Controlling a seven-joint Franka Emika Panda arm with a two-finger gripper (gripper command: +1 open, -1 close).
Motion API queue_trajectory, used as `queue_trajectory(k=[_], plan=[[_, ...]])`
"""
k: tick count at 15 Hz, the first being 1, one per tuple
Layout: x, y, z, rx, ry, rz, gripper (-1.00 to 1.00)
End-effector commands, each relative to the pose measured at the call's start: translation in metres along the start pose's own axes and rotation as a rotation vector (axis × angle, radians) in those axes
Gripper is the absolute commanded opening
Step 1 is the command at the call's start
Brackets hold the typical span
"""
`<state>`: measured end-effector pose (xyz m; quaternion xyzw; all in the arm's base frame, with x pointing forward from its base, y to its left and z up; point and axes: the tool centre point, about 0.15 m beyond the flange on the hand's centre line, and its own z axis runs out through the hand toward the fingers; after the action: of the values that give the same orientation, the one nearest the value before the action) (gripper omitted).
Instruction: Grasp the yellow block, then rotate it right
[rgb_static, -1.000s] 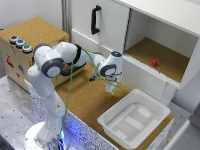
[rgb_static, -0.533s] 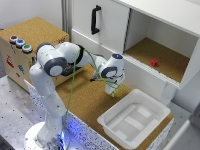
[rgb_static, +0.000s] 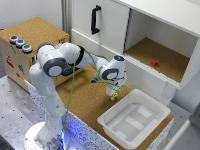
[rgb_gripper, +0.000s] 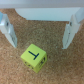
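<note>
The yellow block (rgb_gripper: 34, 55) is a small yellow-green cube with a dark T on its top face, lying on the cork surface. In the exterior view the yellow block (rgb_static: 115, 95) shows just below the arm's hand, close to the white bin's far corner. My gripper (rgb_gripper: 39, 44) is open, its two fingers (rgb_gripper: 8, 30) spread wide apart. The block lies just beyond the line between the fingertips and touches neither. In the exterior view the gripper (rgb_static: 114, 91) points down right over the block.
A white bin (rgb_static: 150, 107) sits on the cork board next to the block. A small red block (rgb_static: 154, 62) lies in the open cupboard compartment. A cabinet door with a black handle (rgb_static: 94, 20) stands behind, and a wooden box with buttons (rgb_static: 20, 42) is at the exterior view's left.
The hand has shifted slightly toward the exterior view's right and come lower over the block. The block has not moved.
</note>
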<state>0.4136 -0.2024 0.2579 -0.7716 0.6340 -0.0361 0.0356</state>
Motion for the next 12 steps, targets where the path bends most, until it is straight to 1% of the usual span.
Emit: queue_trajectory(k=[1, 2, 3, 5, 6, 7, 8, 9, 10, 11, 12], plan=[[-0.007, 0.005, -0.043, 0.054, -0.131, -0.338, 1.00], [-0.009, 0.000, -0.050, 0.001, -0.075, -0.459, 1.00], [-0.008, -0.001, -0.059, -0.027, -0.009, -0.524, 1.00], [-0.012, -0.004, -0.073, -0.082, 0.076, -0.733, 1.00], [-0.017, -0.004, -0.079, -0.092, 0.095, -0.848, 1.00], [-0.022, -0.002, -0.084, -0.107, 0.133, -0.959, 1.00], [-0.024, 0.003, -0.087, -0.112, 0.149, -1.069, 1.00], [-0.024, 0.007, -0.086, -0.133, 0.155, -1.158, 1.00], [-0.025, 0.010, -0.088, -0.147, 0.172, -1.266, 1.00], [-0.025, 0.014, -0.088, -0.164, 0.199, -1.328, 1.00], [-0.023, 0.019, -0.087, -0.157, 0.177, -1.392, 1.00]])
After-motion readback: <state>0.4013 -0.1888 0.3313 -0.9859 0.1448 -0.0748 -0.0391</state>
